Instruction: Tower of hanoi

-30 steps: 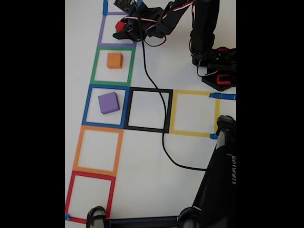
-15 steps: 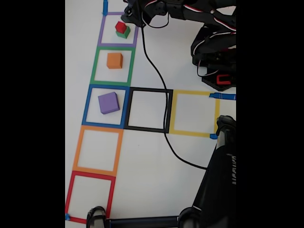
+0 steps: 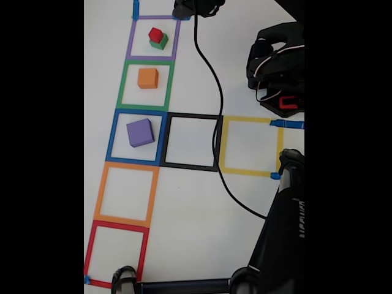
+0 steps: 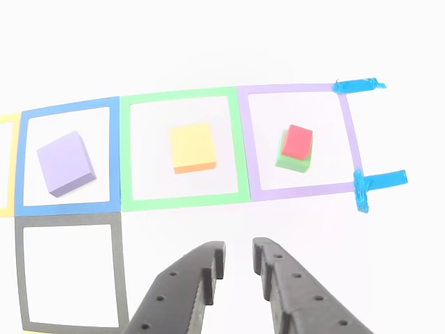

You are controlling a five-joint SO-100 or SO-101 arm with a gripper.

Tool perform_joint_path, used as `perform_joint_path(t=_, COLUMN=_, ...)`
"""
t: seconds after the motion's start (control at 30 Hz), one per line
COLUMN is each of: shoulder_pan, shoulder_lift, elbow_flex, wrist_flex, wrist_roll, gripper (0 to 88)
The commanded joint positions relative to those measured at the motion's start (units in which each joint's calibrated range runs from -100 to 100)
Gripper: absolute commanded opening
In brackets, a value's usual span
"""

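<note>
Moved: your arm (image 3: pixel 197 7) has pulled back; red cube (image 3: pixel 155 35) stays on green cube (image 3: pixel 160 43).
Claw: your gripper (image 4: pixel 238 259) hangs empty, fingers slightly apart.
Around: cable (image 3: pixel 215 116) crosses the black square (image 3: pixel 190 142).

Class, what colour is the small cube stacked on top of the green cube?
Red: the small red cube sits on the green cube, clearest in the other view.

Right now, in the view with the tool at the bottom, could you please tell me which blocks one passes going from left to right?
Purple block → orange block → red block sitting on the green block.
</note>
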Motion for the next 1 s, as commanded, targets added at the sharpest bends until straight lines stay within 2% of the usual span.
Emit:
perform_joint_path(t=0.0, shoulder_pan=-3.69, shoulder_lift=0.83, elbow_flex=-6.11, wrist_flex=2.34, wrist_roll=0.18, gripper=0.0)
perform_joint_path(t=0.13, shoulder_pan=-3.69, shoulder_lift=-0.38, elbow_flex=-0.75, wrist_flex=0.72, wrist_roll=0.18, gripper=0.0)
perform_joint_path(t=0.23, shoulder_pan=-3.11, shoulder_lift=-3.29, elbow_flex=9.43, wrist_flex=-6.00, wrist_roll=0.18, gripper=1.8)
perform_joint_path(t=0.37, shoulder_pan=-2.15, shoulder_lift=-7.09, elbow_flex=26.89, wrist_flex=-21.31, wrist_roll=0.18, gripper=11.4)
perform_joint_path(t=0.6, shoulder_pan=-0.62, shoulder_lift=-5.71, elbow_flex=53.71, wrist_flex=-54.59, wrist_roll=0.18, gripper=26.4)
perform_joint_path(t=0.8, shoulder_pan=0.34, shoulder_lift=-0.63, elbow_flex=63.89, wrist_flex=-71.67, wrist_roll=0.18, gripper=40.1)
perform_joint_path(t=0.97, shoulder_pan=0.53, shoulder_lift=6.48, elbow_flex=70.43, wrist_flex=-87.95, wrist_roll=0.18, gripper=41.5)
